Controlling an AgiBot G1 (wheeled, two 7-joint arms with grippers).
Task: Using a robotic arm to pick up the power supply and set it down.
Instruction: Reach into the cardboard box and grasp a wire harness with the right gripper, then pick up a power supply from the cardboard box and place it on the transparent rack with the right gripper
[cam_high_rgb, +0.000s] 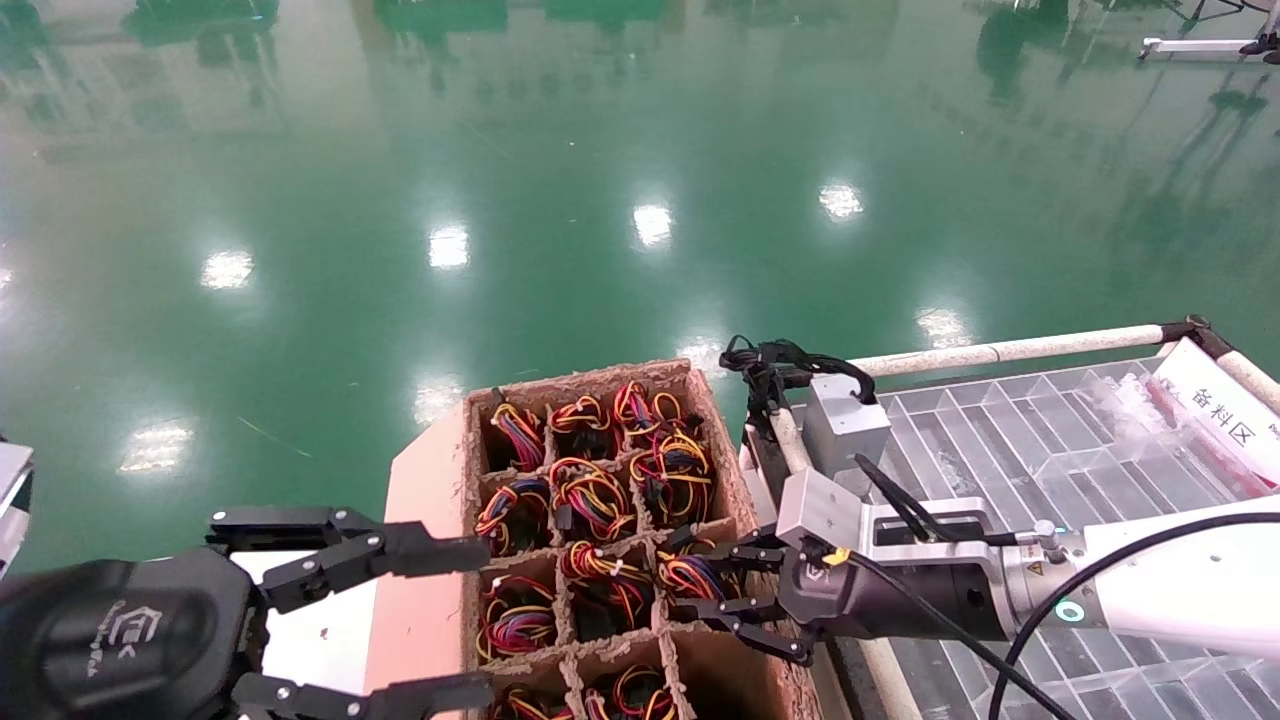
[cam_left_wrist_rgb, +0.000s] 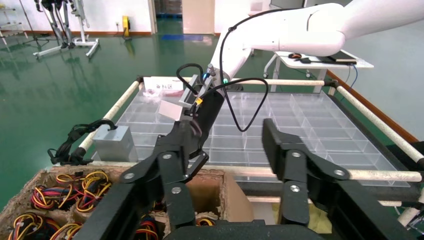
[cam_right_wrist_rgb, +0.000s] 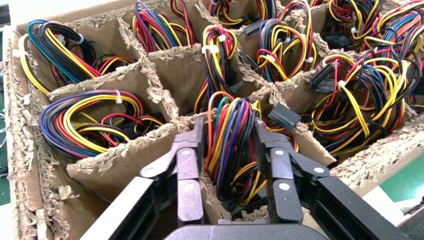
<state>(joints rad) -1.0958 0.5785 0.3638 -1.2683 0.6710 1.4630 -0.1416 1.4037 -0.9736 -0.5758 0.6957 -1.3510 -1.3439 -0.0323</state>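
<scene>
Power supply (cam_right_wrist_rgb: 227, 145) sits in a cardboard crate (cam_high_rgb: 440, 480) cell, its looped wire bundle between the right hand's (cam_high_rgb: 735, 600) fingers (cam_right_wrist_rgb: 187, 170), which close on the bundle. Neighbouring cells hold similar bundles. Left hand (cam_high_rgb: 430, 620) hovers open beside the crate's left side.

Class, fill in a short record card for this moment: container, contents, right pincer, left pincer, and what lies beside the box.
Container: brown cardboard box with pulp dividers, forming compartments.
Contents: looped bundles of red, yellow and orange wires in most compartments; units beneath hidden.
Right pincer: black, two-fingered, straddling one wire bundle; closure unclear.
Left pincer: open, hovering at the box's left side.
Beside box: clear plastic compartment tray on the right, holding a grey metal box with a black cable bundle.
</scene>
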